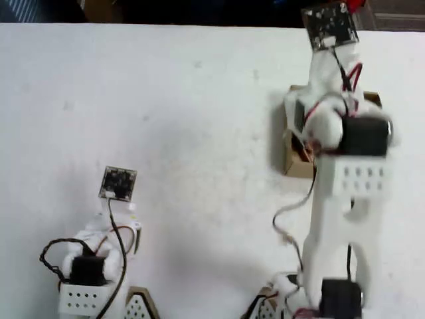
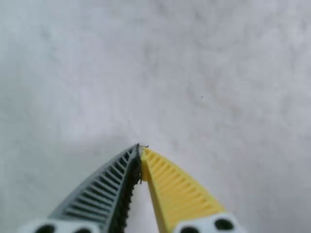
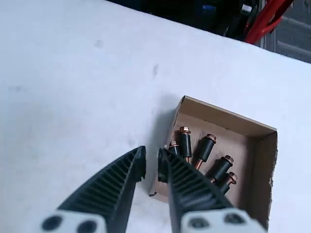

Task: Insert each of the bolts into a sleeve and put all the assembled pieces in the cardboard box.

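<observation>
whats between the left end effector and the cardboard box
Just bare white table, as the high view shows, from the left end effector across to the cardboard box.

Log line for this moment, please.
left hand: shut, empty, over white table | right hand: slightly open, empty, above brown cardboard box | box: copper bolts in black sleeves inside

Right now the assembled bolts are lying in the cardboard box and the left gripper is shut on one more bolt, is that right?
Not quite. The left gripper is shut, but on nothing: the left wrist view shows its tips closed together over the white table. The assembled bolts do lie in the cardboard box.
</observation>
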`<action>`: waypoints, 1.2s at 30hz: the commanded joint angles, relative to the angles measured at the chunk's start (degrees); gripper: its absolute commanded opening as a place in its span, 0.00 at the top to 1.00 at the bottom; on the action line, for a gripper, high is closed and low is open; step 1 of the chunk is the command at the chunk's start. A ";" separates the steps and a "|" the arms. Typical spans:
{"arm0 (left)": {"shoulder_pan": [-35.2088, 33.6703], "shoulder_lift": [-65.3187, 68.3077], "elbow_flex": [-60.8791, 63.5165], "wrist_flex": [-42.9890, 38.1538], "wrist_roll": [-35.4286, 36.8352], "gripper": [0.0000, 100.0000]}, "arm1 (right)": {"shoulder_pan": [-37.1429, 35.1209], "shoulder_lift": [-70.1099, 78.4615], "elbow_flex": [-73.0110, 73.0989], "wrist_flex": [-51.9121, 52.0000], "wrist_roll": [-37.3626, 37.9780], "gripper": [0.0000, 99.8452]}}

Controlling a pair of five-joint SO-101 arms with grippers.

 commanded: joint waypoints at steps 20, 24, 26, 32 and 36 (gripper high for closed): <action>-0.48 -0.31 -0.09 0.62 0.26 0.98 | -1.36 -41.63 27.34 2.95 -5.36 0.98; -0.48 -0.31 -0.09 0.62 0.26 0.98 | -1.36 -49.63 41.23 -2.95 -5.27 0.98; -0.48 -0.31 -0.09 0.62 0.26 0.98 | -1.36 -53.49 47.38 -5.49 -4.04 0.98; -0.48 -0.31 -0.09 0.62 0.26 0.98 | -1.27 -63.52 59.34 -9.19 -0.97 0.98; -0.48 -0.31 -0.09 0.62 0.26 0.98 | -1.19 -68.62 63.56 -9.36 -0.97 0.98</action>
